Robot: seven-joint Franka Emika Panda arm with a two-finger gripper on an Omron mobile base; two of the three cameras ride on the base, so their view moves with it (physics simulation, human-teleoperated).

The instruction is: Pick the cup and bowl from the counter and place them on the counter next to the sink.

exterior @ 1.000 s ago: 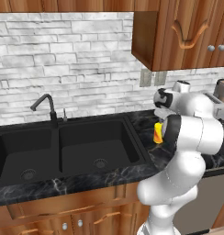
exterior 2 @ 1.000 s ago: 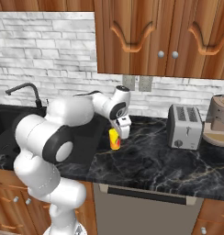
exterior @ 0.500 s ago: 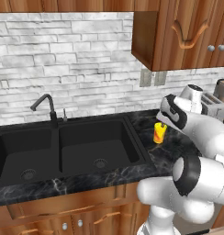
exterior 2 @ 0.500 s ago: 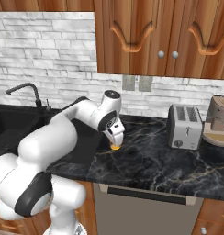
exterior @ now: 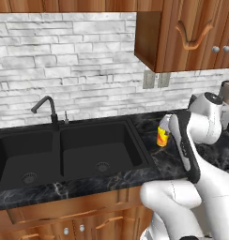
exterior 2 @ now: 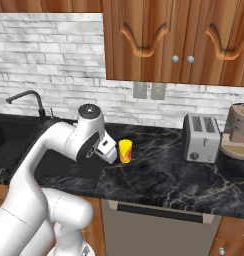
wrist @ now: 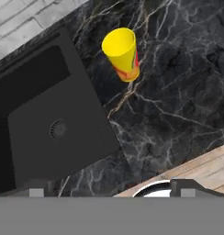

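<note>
The yellow cup (wrist: 121,53) with its orange-red mark stands upright on the black marble counter (wrist: 178,96), just right of the sink (wrist: 49,124). It stands free, apart from the fingers. My gripper (wrist: 112,192) is open and held above and back from it, with nothing between its wide-spread tips. In the right base view the hand (exterior 2: 109,150) hangs just left of the cup (exterior 2: 125,151). From the left base view the cup (exterior: 162,136) shows beside the sink's (exterior: 64,154) right rim. A grey-beige coffee machine sits at the far right.
A silver toaster (exterior 2: 201,137) and a coffee machine (exterior 2: 240,125) stand on the counter (exterior 2: 159,175) to the right. The black gooseneck faucet (exterior: 46,107) rises behind the sink. Wooden wall cabinets (exterior 2: 169,40) hang overhead. My own arm (exterior: 191,140) blocks the counter's right part.
The gripper held the cup over the counter by the sink, set it down and let go. The hand has drawn back and the arm's elbow has swung.
</note>
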